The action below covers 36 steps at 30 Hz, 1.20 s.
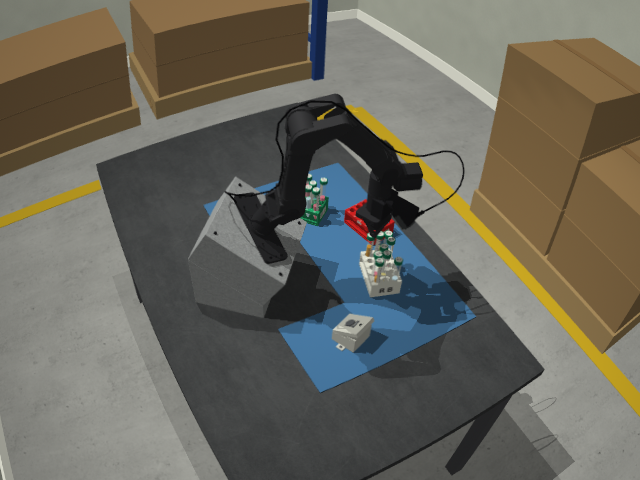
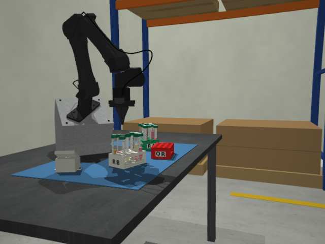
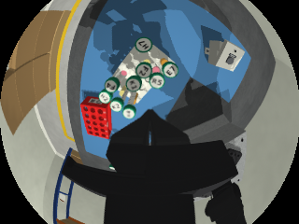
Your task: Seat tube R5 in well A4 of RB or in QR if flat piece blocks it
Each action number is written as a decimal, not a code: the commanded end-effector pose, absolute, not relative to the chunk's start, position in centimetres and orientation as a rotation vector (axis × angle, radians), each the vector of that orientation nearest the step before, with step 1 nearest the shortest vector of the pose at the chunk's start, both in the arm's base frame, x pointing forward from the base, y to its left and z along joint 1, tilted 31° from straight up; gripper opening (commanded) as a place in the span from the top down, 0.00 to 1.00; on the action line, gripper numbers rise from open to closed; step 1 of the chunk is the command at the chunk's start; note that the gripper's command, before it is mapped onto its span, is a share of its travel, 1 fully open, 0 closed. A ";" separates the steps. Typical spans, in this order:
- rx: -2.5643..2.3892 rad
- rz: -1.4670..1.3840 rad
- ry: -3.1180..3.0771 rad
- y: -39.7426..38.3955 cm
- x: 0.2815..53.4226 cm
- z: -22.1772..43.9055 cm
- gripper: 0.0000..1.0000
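My gripper [image 1: 376,230] [image 2: 122,121] [image 3: 149,113] is shut and empty. It hangs point-down above the far side of the white rack RB [image 1: 385,287] [image 2: 117,161] [image 3: 123,69]. RB holds several green-capped tubes. The tube with the cap marked R5 [image 3: 157,81] stands among them in the wrist view; I cannot tell its well or its height. The green rack RA [image 1: 318,217] [image 2: 150,145] holds several tubes near the arm's base. The red rack QR [image 1: 353,215] [image 2: 160,153] [image 3: 96,117] holds no tubes and stands beside RB.
The grey DONE button box [image 1: 352,330] [image 2: 66,161] [image 3: 226,55] sits on the blue mat [image 1: 320,361] [image 2: 91,173] in front of RB. The arm's grey pedestal [image 1: 227,268] [image 2: 78,136] stands at the mat's edge. Cardboard boxes ring the table.
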<state>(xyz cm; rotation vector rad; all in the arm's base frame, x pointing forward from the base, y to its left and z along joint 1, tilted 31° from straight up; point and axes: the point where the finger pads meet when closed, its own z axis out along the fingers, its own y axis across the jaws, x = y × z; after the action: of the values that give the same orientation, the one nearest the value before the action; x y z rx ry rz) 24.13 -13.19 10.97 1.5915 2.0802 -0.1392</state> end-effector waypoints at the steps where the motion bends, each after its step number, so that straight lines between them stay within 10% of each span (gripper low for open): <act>1: 1.568 -0.130 2.053 -13.3 24.2 11.9 1.00; 36: 1.567 -0.137 2.046 -17.8 20.9 12.6 1.00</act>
<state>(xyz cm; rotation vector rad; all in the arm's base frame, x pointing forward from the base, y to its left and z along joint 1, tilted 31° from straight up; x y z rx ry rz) 20.86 -17.48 11.57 1.5999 2.0759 -0.1324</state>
